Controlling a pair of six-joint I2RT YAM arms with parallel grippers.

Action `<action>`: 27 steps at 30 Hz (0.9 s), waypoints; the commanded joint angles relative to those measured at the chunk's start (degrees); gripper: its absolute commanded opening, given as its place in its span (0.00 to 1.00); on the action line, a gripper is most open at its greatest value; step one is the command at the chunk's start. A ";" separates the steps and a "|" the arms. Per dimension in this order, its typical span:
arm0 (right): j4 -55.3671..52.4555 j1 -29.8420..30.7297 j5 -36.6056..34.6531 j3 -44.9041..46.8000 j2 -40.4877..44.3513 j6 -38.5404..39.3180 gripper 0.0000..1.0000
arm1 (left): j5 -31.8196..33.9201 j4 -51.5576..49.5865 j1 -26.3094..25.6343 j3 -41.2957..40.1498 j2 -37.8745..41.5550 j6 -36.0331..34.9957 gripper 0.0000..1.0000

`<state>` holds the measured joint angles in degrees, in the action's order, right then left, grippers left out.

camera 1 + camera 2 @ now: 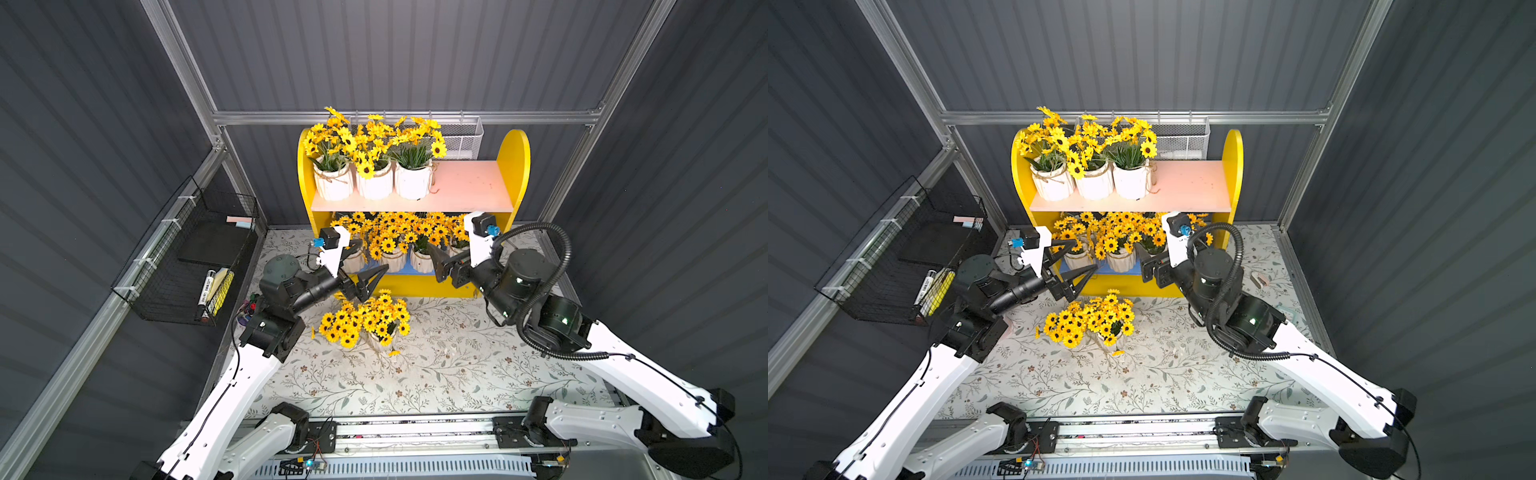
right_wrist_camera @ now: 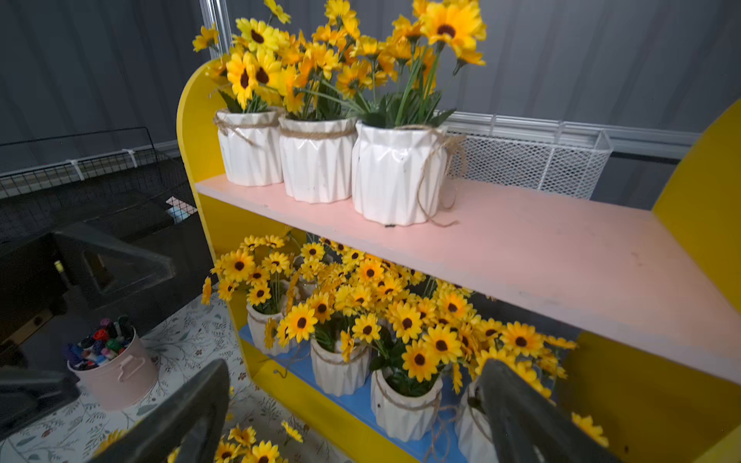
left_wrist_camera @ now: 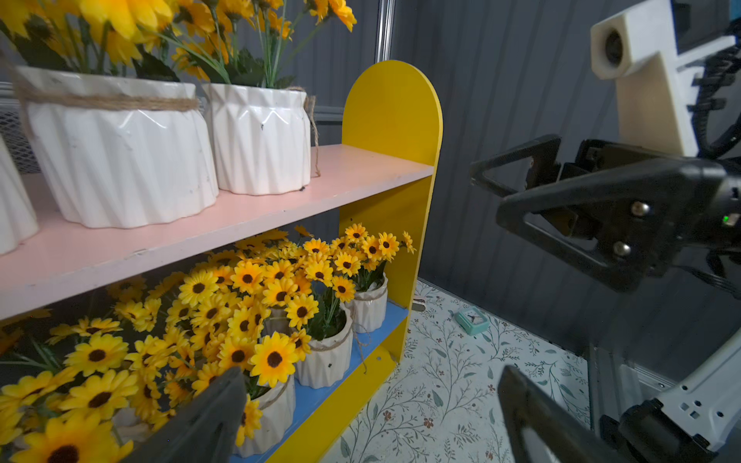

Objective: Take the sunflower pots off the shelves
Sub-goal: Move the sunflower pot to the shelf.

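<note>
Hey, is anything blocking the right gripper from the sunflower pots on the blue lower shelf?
Nothing solid. The open right gripper faces the lower-shelf pots directly; only their own blooms overhang them, beneath the pink board.

Dark grey booth, flower-print worktop [image 1: 457, 374]
Ribbed dark grey walls [image 1: 395, 50] close three sides, joined by a pale metal frame [image 1: 540, 116]. A black wire basket [image 1: 166, 270] hangs on the left wall, a white mesh basket [image 1: 463, 139] on the back rail. Cream cloth with leafy sprigs covers the worktop, evenly lit.
</note>
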<state>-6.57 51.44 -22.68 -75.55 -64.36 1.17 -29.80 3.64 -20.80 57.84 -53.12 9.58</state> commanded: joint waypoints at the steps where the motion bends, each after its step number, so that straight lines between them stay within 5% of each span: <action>1: 0.77 -2.88 4.96 -3.83 -3.07 2.12 0.99 | 7.95 2.06 0.14 -1.77 2.31 -1.01 0.99; 11: -0.41 -13.44 18.81 -17.51 -15.86 -1.43 0.99 | 15.74 3.27 1.20 -3.51 4.32 2.76 0.99; 27: -0.46 -15.36 17.71 -36.59 -33.99 0.82 0.99 | 12.76 5.31 5.60 -4.11 3.50 4.65 0.99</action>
<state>-7.35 36.14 -4.71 -109.86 -97.10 0.67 -15.77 7.01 -15.70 54.57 -49.65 13.50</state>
